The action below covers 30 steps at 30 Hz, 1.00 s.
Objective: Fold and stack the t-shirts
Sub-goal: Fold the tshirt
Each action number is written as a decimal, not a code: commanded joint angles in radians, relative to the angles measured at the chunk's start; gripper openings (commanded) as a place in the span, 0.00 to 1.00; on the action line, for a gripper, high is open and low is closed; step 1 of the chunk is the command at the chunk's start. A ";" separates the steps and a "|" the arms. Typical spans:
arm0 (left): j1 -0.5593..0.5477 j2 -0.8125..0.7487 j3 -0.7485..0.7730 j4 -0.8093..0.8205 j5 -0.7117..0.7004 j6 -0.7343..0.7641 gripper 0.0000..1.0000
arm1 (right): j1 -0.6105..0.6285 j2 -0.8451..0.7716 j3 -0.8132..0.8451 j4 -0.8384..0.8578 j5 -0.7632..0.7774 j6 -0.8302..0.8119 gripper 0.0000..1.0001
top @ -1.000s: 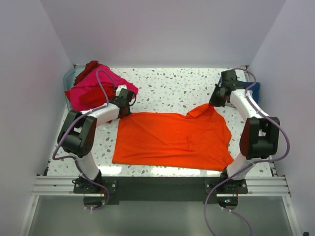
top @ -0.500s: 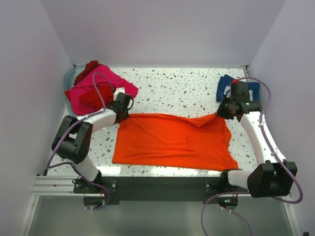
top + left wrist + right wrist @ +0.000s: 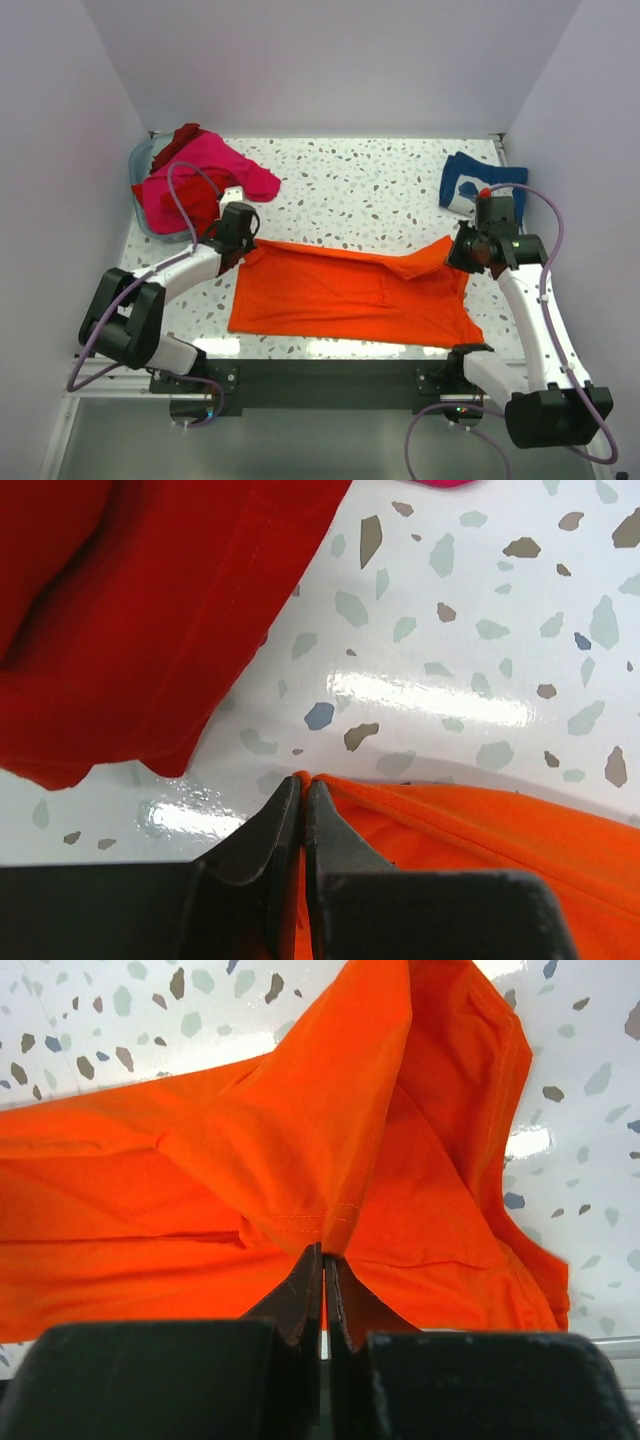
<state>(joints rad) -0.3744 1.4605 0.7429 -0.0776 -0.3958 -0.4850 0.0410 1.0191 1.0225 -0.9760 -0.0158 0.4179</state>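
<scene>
A bright orange t-shirt (image 3: 350, 295) lies spread on the speckled table, its far edge lifted and drawn toward the near side. My left gripper (image 3: 243, 244) is shut on the shirt's far left corner (image 3: 318, 785). My right gripper (image 3: 458, 248) is shut on the far right edge, a hemmed fold (image 3: 330, 1225). A hot pink t-shirt (image 3: 215, 165) and a red t-shirt (image 3: 190, 200) lie heaped at the far left; the red one shows in the left wrist view (image 3: 140, 610). A navy blue t-shirt with white print (image 3: 478, 182) lies at the far right.
A grey bin (image 3: 140, 160) holds the pink and red heap at the far left corner. White walls enclose the table on three sides. A metal rail (image 3: 330, 375) runs along the near edge between the arm bases.
Both grippers have pulled the orange shirt's far edge toward the near side, so the shirt looks narrower front to back. The navy shirt, earlier hidden by the right arm, is uncovered.
</scene>
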 commanded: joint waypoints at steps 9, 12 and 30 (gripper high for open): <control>-0.066 -0.195 -0.152 0.027 -0.052 -0.027 0.00 | 0.005 -0.116 -0.042 -0.101 0.010 -0.011 0.00; -0.069 -0.235 -0.168 -0.005 -0.070 -0.050 0.00 | 0.005 -0.125 -0.036 -0.121 0.013 -0.011 0.00; -0.104 -0.426 -0.243 -0.166 -0.097 -0.131 0.00 | 0.003 -0.218 -0.048 -0.224 -0.024 -0.002 0.00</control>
<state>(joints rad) -0.4686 1.0782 0.5106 -0.2020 -0.4538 -0.5694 0.0410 0.8223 0.9718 -1.1519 -0.0181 0.4187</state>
